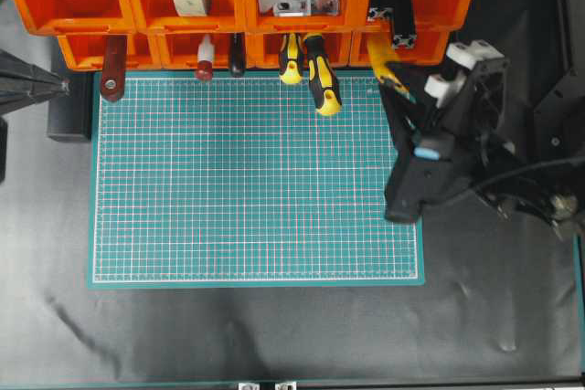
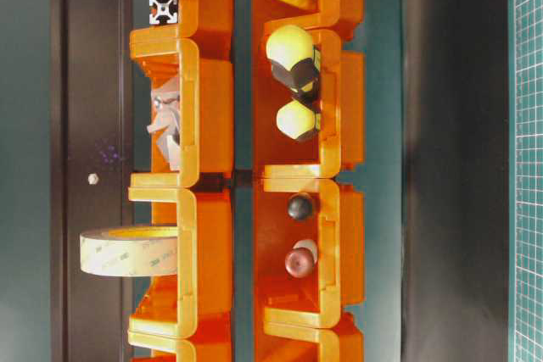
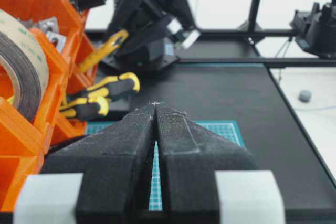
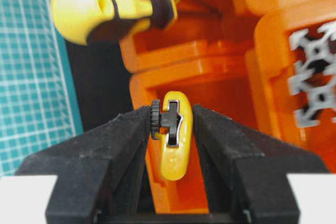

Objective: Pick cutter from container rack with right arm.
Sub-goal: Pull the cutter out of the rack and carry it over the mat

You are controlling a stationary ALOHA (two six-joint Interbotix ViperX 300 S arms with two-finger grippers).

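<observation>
- Right black pointed gripper (image 4: 173, 124) clamped on the slim yellow cutter (image 4: 175, 145) — orange plastic bin rack (image 4: 220, 77) just behind
- Left black gripper (image 3: 156, 109) — tips pressed together, holding nothing

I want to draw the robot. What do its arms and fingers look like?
Both arms are black. The right arm has white plastic blocks, a small blue piece and black cables trailing off it. The fingers on the left arm are rough, black and wedge-shaped, narrowing to a point, with white blocks at their base. The right fingers look the same.
</observation>
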